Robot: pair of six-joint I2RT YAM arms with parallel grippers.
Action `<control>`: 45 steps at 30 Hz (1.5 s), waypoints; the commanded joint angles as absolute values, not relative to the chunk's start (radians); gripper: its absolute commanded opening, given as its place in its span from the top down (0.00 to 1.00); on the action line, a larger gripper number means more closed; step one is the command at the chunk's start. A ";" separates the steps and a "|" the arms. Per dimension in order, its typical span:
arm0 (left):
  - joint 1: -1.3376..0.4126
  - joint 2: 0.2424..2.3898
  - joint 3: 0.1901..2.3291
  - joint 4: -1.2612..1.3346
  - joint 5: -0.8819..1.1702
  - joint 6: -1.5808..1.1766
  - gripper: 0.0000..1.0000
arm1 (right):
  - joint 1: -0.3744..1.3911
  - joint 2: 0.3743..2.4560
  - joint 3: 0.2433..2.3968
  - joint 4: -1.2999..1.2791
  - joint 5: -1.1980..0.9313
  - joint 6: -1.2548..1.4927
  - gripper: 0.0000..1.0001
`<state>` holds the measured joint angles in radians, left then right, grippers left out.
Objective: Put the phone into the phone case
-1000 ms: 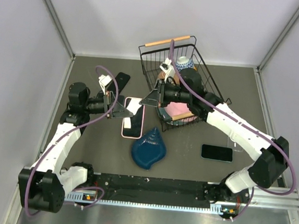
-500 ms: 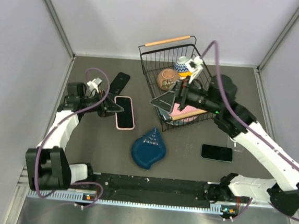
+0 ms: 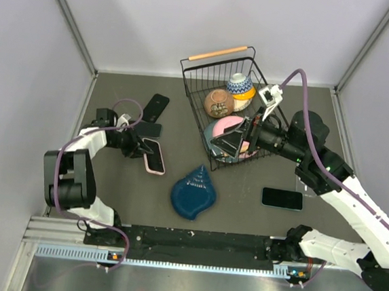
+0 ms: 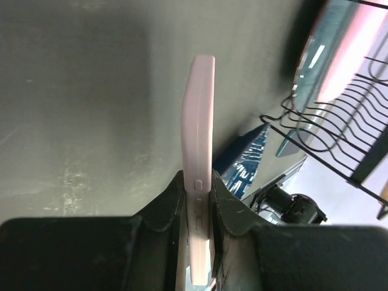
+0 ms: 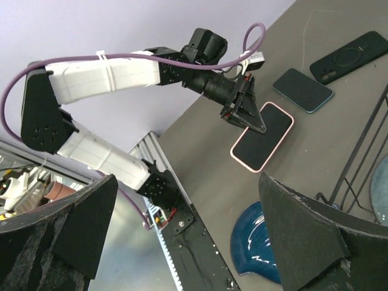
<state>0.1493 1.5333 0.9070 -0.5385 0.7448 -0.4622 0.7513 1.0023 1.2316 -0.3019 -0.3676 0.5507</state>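
Note:
The pink phone case (image 3: 154, 157) lies low over the table at the left, and a dark phone screen fills its face (image 5: 262, 136). My left gripper (image 3: 142, 146) is shut on its edge. The left wrist view shows the case (image 4: 200, 121) edge-on, its side buttons pinched between the two fingers (image 4: 159, 203) of that gripper (image 4: 197, 188). My right gripper (image 3: 232, 141) hangs open and empty over the front of the basket. In the right wrist view its fingers (image 5: 79, 224) stand wide apart around the gripper's middle (image 5: 194, 236).
A teal phone (image 3: 147, 129) and a black case (image 3: 155, 107) lie just behind the pink case. A blue shell dish (image 3: 194, 192) sits at centre front. The wire basket (image 3: 194, 70) holds bowls and a pink plate. Another dark phone (image 3: 282, 198) lies front right.
My left gripper has dragged the pink case leftward, away from the basket. My right gripper has opened and drawn back right over the basket.

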 commanded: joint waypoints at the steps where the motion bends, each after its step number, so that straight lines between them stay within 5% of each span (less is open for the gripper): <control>1: 0.158 1.589 0.904 -0.551 0.712 -0.442 1.00 | 0.742 0.982 1.233 -0.322 -0.354 0.511 0.01; 4: 0.158 1.617 0.888 -0.564 0.678 -0.437 0.98 | 0.744 0.980 1.227 -0.324 -0.347 0.509 0.01; 11: 0.172 1.617 0.891 -0.640 0.496 -0.459 0.64 | 0.742 0.974 1.216 -0.322 -0.331 0.509 0.01; 16: 0.196 1.568 0.884 -0.655 0.428 -0.512 0.49 | 0.744 0.973 1.213 -0.327 -0.327 0.503 0.01; 27: 0.212 1.525 0.951 -0.603 0.345 -0.548 0.46 | 0.744 0.973 1.210 -0.328 -0.311 0.494 0.01; 37: 0.221 1.716 1.195 -0.609 0.198 -0.817 0.06 | 0.742 0.980 1.216 -0.342 -0.287 0.483 0.01; 45: 0.219 1.867 1.402 -0.701 0.086 -1.061 0.05 | 0.742 1.012 1.239 -0.357 -0.265 0.471 0.01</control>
